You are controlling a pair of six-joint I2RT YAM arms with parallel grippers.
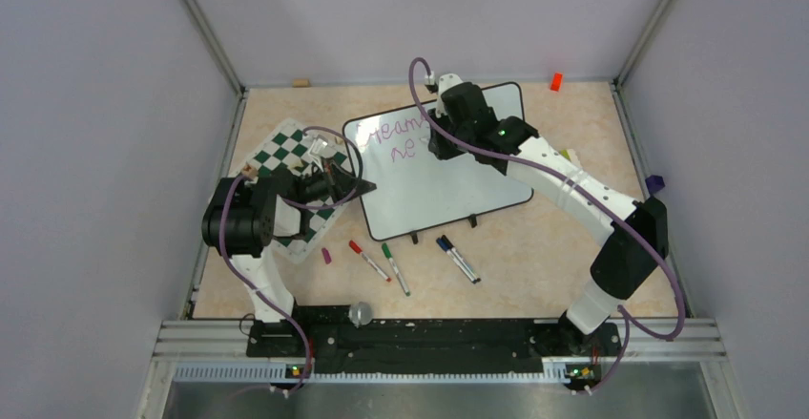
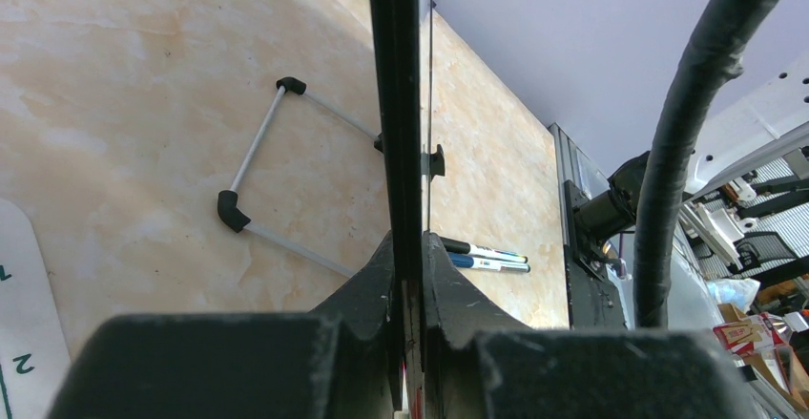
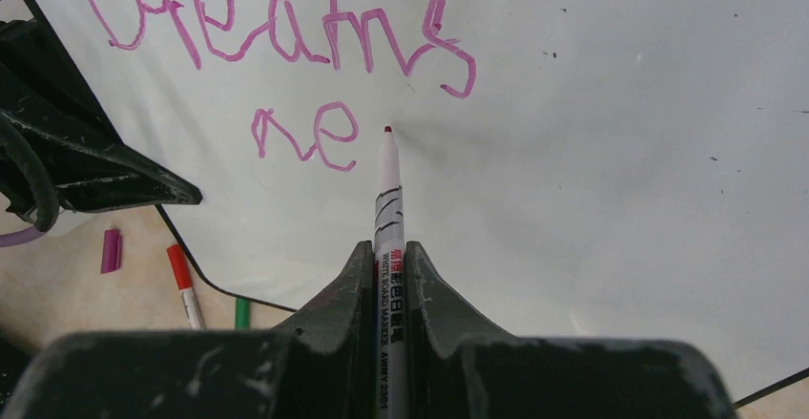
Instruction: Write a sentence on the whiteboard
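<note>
My right gripper [image 3: 389, 266] clamps a marker [image 3: 388, 185], tip ahead at the whiteboard [image 3: 611, 152] beside the sentence [image 3: 286, 37] — "Dreams ne" — while my left gripper [image 2: 408, 257] pinches the board's edge.

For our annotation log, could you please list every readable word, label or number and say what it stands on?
"Dreams": first line of the purple-pink handwritten sentence on the glossy white black-framed whiteboard.
"ne": its second line.
"WHITE BOARD MARKER": barrel of the white marker in the right gripper; its other print is too blurred.
"2": white border of the checkered mat.
Loose markers' labels: too small.
</note>
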